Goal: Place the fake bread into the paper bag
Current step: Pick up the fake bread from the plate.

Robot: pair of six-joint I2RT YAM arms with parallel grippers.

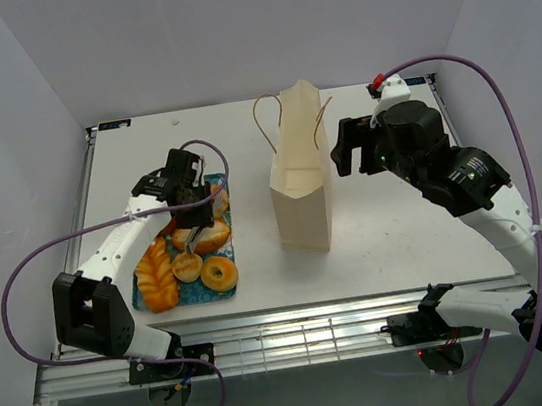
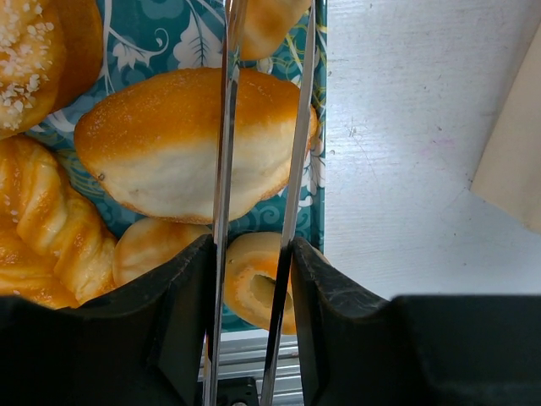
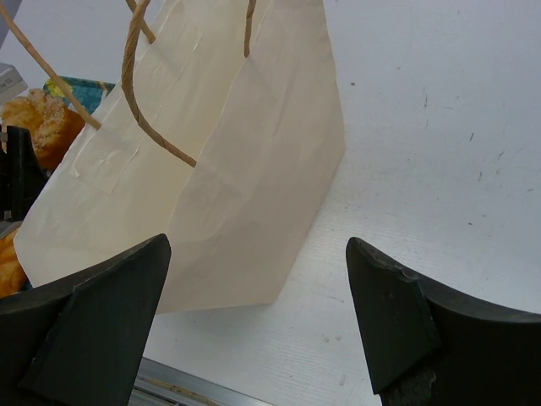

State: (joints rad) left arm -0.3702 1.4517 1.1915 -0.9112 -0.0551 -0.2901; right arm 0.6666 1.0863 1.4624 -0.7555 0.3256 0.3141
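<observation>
The fake bread lies on a teal floral tray: a braided loaf, a small bun, a ring bagel and an oval roll. My left gripper hangs over the tray, part open and closing on a pair of thin metal tongs. The tong blades cross the right part of the oval roll, above the ring bagel; I cannot tell whether they touch the roll. The paper bag stands upright and open at the table's middle. My right gripper is open beside the bag, holding nothing.
A sugar-topped pastry sits at the tray's far corner. The tray lies close to the table's front edge, left of the bag. Purple cables loop over both arms. White walls enclose the table on three sides.
</observation>
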